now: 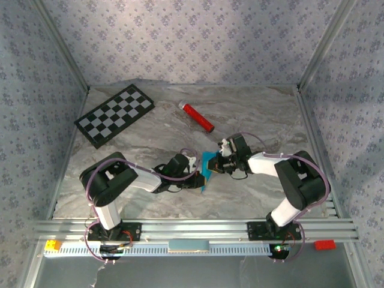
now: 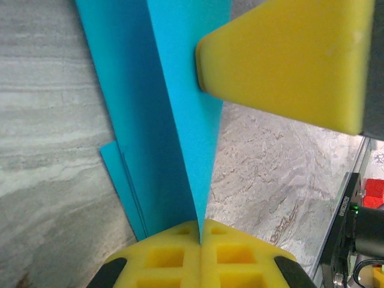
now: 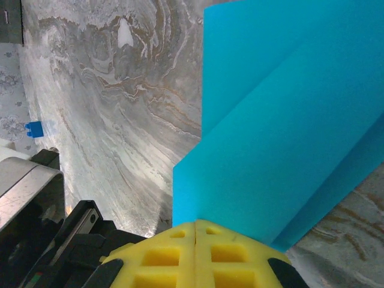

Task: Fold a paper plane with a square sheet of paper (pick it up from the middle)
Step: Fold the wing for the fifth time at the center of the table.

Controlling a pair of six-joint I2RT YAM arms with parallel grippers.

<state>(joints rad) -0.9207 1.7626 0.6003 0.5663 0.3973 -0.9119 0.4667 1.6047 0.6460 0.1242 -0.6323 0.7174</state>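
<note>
Partly folded paper (image 1: 207,163) near the middle of the table (image 1: 150,129), standing on edge between the two arms, well apart from the cylinder (image 1: 198,117) and the checkerboard (image 1: 115,114). Left gripper (image 2: 200,233) closed fully on one thin edge of it, jaws pressed together with only the sheet between. Right gripper (image 3: 197,225) closed the same way on the opposite side, one yellow finger (image 2: 282,60) of it close against the paper in the left wrist view. Contact of the lower edge with the table: cannot tell. Probably in the middle of forming a crease. Risk of tearing if pulled in opposite directions, because of two firm grips on such thin paper. Risk of a crooked crease if moved unevenly, given the layers slightly out of line at the lower left of the left wrist view. Risk of buckling, or of slipping out of one grip, if pushed together too far. Better to move slowly, with both ends kept level and no sudden twist of either wrist.
</note>
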